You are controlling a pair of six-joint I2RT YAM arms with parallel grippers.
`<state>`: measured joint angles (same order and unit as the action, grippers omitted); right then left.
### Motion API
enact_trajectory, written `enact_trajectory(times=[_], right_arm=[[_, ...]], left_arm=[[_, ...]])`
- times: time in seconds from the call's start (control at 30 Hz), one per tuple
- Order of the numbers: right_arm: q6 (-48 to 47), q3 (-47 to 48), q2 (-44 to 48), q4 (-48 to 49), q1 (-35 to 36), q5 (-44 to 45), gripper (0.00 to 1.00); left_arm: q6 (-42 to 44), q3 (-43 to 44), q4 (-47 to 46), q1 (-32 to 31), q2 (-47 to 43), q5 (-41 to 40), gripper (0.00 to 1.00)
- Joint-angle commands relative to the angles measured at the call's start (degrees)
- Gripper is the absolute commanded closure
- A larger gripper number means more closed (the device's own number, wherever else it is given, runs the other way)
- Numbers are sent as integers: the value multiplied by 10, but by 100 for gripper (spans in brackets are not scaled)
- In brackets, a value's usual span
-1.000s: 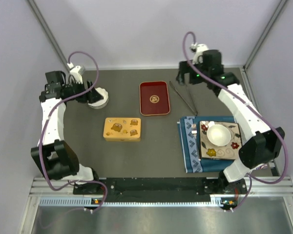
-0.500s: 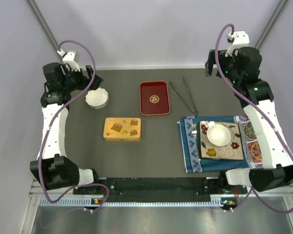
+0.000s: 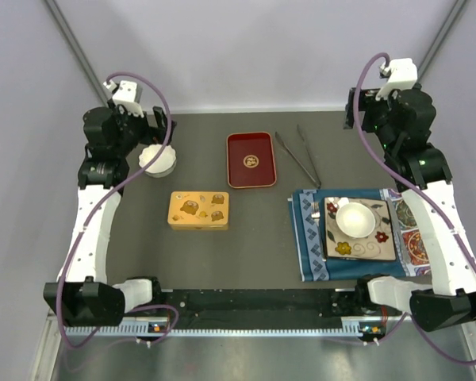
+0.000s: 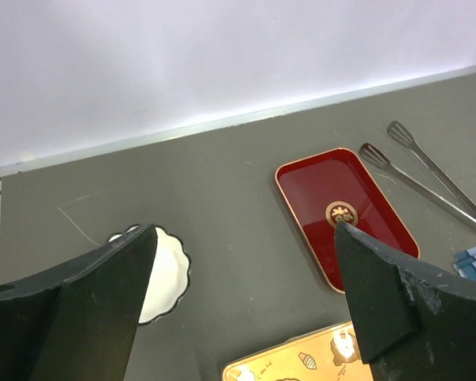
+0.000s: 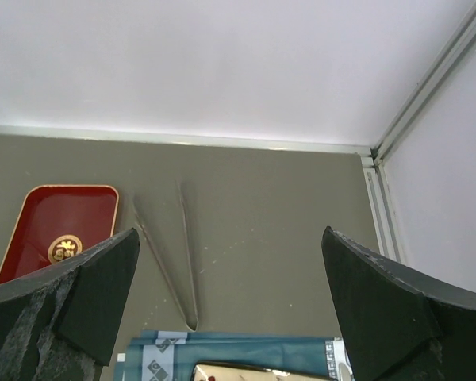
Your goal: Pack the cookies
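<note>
Orange and dark against a square patterned plate, painted flowers surround a white bowl near the desk's right edge, on a blue folded cloth; at this size their detail is hard to make out. The left gripper hangs above a white fluted dish by the far-left corner, jaws wide apart and empty. The right gripper hovers over the far-right corner, jaws likewise spread with nothing between them. A pair of metal tongs and a red lacquer tray lie toward the far edge, with a yellow illustrated tin mid-desk. The cookies, not in sight, are probably light, thin and brittle, and likely to slide on glazed ware. A gentle pinch across the rim seems the safest hold.
</note>
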<state>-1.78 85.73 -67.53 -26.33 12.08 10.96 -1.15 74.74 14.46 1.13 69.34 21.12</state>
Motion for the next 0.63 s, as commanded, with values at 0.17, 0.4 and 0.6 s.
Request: enact_trajectory(times=[0.17,0.4,0.6], right_arm=[[-4,-12,26,40,-3,5,1],[-6,-14,23,42,-3,5,1],[-8,-13,21,44,-3,-1,1]], left_arm=[[7,-37,-80,-24,-31,-68,1],[7,-43,-91,-31,-38,-79,1],[7,-51,-97,-32,-40,-84,1]])
